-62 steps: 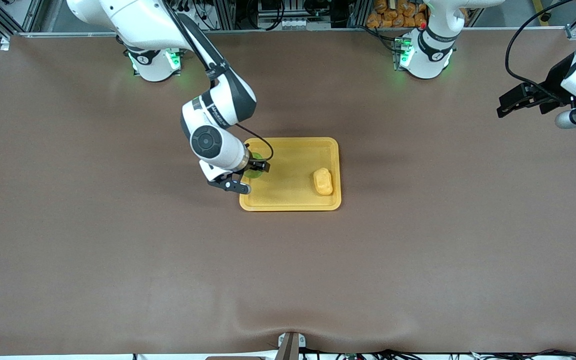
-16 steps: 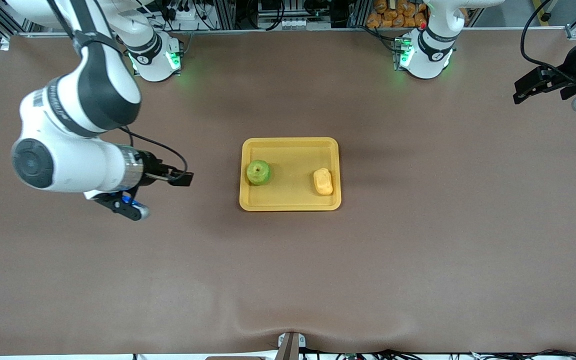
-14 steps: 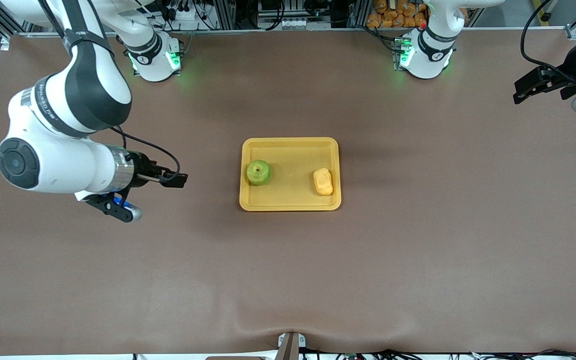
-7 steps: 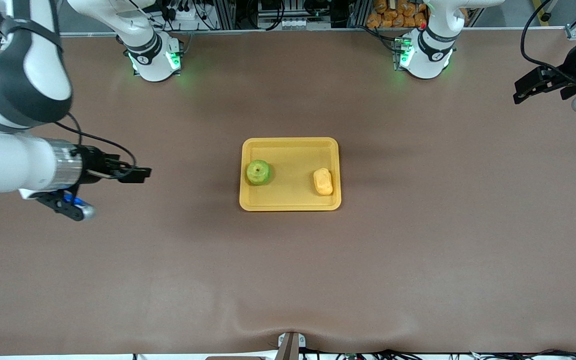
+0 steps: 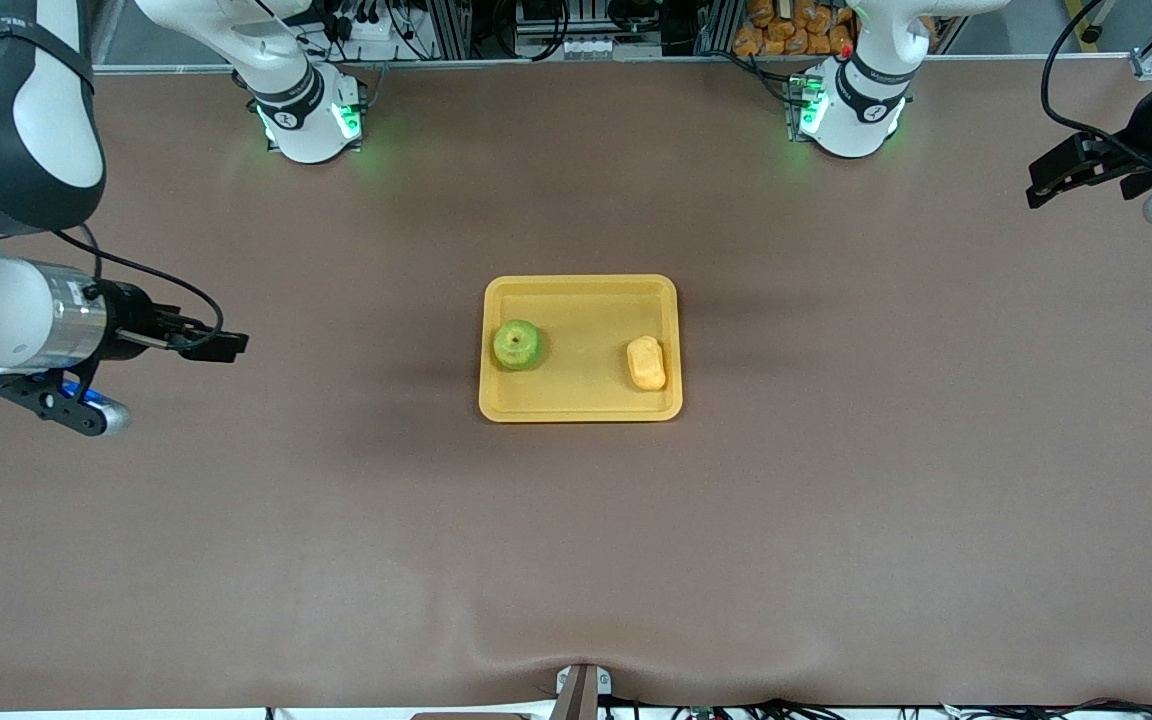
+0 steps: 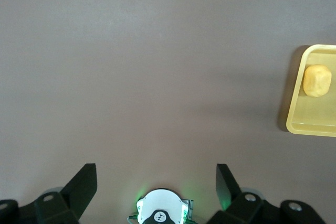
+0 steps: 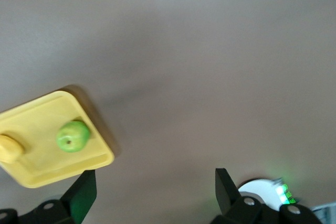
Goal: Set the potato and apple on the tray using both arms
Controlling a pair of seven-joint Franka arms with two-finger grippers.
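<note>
The yellow-orange tray (image 5: 581,285) lies in the middle of the brown table. In it sit the green apple (image 5: 517,344), toward the right arm's end, and the yellow potato (image 5: 646,363), toward the left arm's end. My right gripper (image 5: 224,345) hangs open and empty over bare table at the right arm's end, well apart from the tray. Its wrist view shows the tray (image 7: 50,103), apple (image 7: 72,136) and potato (image 7: 9,148) past the open right gripper (image 7: 154,190). My left gripper (image 5: 1041,188) waits open over the left arm's end; in its wrist view the left gripper (image 6: 155,184) is empty, with tray (image 6: 307,128) and potato (image 6: 316,81) off to one side.
The two arm bases (image 5: 308,115) (image 5: 851,110) glow green along the table's edge farthest from the front camera. Orange packets (image 5: 786,25) are stacked off the table past that edge. A small metal bracket (image 5: 581,690) sits at the edge nearest the front camera.
The right arm has let go of the apple on the tray and drawn back, open, toward its own end of the table. The left arm has drawn back slightly; apple and potato have stayed put.
</note>
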